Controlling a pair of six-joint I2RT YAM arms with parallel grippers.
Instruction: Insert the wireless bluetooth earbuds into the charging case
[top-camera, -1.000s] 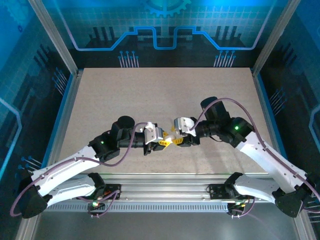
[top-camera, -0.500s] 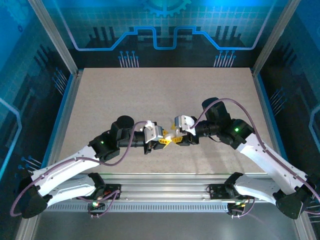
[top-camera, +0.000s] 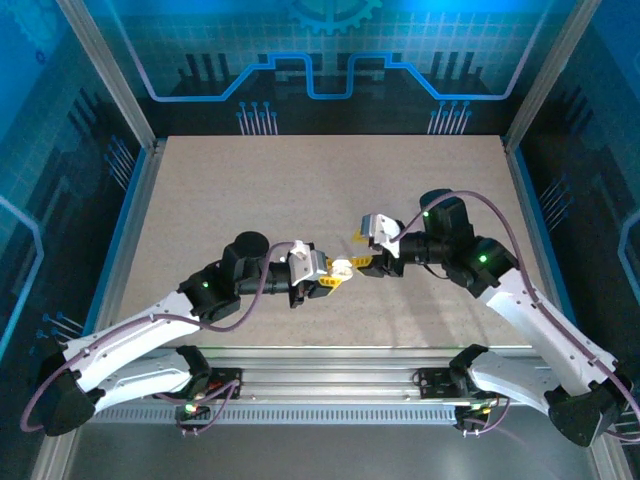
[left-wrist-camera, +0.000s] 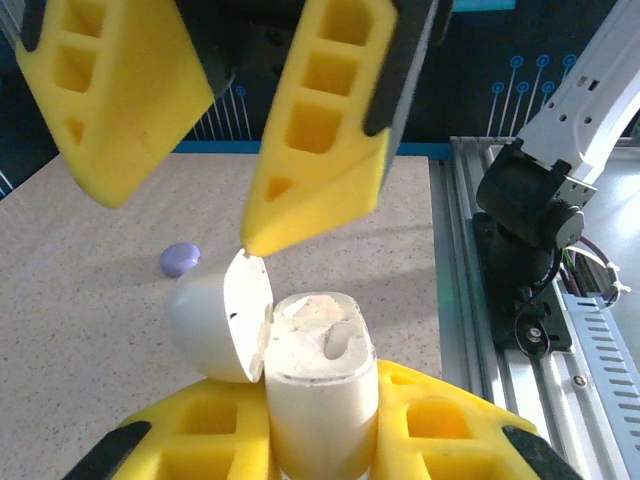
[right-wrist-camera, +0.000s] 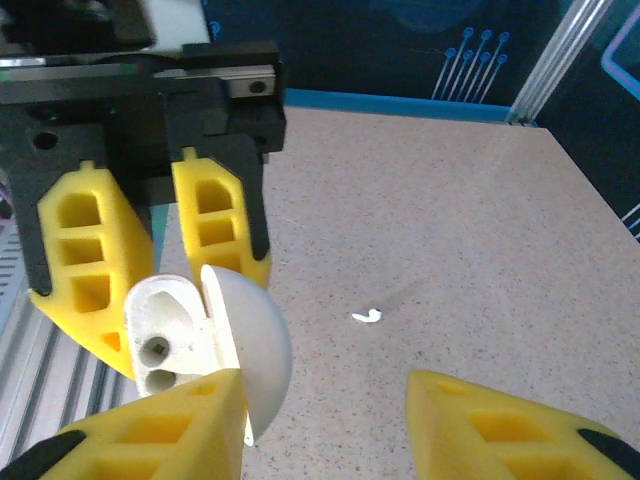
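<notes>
A speckled table (top-camera: 300, 190) was ringed by blue-lit walls (top-camera: 320, 60). Both arms were bent inward at mid-table. The open case (left-wrist-camera: 318, 365) was clamped by the left gripper (top-camera: 333, 276); the right gripper (right-wrist-camera: 330, 400) was spread wide beside it. A purple oval thing and a white earbud (right-wrist-camera: 367, 316) were seen lying on the table.

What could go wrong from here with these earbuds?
The right pincer hangs close to the open lid of the charging case in the left pincer; a bump could shut it or twist the case. The white earbud on the table is tiny, so the open pincer may flick it away.
</notes>
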